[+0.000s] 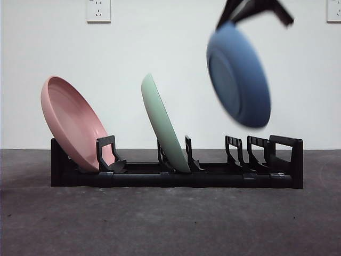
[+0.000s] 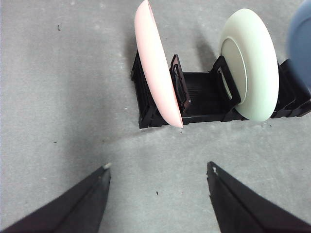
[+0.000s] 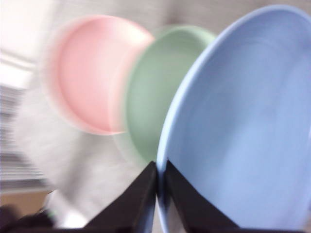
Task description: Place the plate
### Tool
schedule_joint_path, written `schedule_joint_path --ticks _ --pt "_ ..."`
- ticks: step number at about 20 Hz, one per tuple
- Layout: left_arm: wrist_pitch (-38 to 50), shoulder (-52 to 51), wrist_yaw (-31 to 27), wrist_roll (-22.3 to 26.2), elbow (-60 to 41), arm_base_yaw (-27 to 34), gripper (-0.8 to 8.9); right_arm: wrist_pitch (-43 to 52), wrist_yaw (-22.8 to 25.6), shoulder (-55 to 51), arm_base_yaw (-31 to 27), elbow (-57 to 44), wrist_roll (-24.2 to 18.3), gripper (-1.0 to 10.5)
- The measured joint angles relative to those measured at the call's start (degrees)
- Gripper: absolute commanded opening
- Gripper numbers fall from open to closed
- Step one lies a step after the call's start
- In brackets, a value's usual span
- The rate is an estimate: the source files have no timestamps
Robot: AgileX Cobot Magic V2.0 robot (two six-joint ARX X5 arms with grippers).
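A blue plate (image 1: 238,74) hangs tilted in the air above the right part of the black dish rack (image 1: 176,173). My right gripper (image 1: 250,12) grips its top rim from above; in the right wrist view that gripper (image 3: 161,170) is shut on the blue plate's (image 3: 243,131) edge. A pink plate (image 1: 74,122) leans in the rack's left slot and a green plate (image 1: 164,124) stands in the middle slot. My left gripper (image 2: 158,170) is open over the bare table in front of the rack (image 2: 194,99), holding nothing, with the pink plate (image 2: 155,63) and green plate (image 2: 252,68) beyond it.
The rack's right end has several upright dividers (image 1: 250,149) with nothing in them, below the blue plate. Grey table (image 1: 170,224) stretches in front of the rack. A white wall with outlets (image 1: 98,9) stands behind.
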Motion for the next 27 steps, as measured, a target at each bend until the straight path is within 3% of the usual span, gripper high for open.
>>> schedule_joint_path --ticks 5,9,14,18,21,27 --pt "0.0 0.0 0.0 0.0 0.0 0.0 3.12 -9.2 -0.87 -7.26 1.29 3.32 -5.4 0.1" --pt "0.0 0.0 0.0 0.0 0.0 0.0 3.12 -12.48 7.32 -16.35 7.04 0.02 -10.43 0.1" --pt "0.0 0.0 0.0 0.0 0.0 0.0 3.12 -11.02 13.42 -30.08 15.08 -16.83 -11.85 0.1" --pt "0.02 0.0 0.0 0.0 0.0 0.0 3.12 -8.37 23.43 -36.98 24.61 -33.29 -11.89 0.1" --pt "0.02 0.0 0.0 0.0 0.0 0.0 3.13 -5.22 31.17 -36.98 33.62 -40.54 -11.96 0.1" --pt "0.02 0.0 0.0 0.0 0.0 0.0 3.12 4.52 34.47 -26.88 46.49 -42.07 -11.58 0.1"
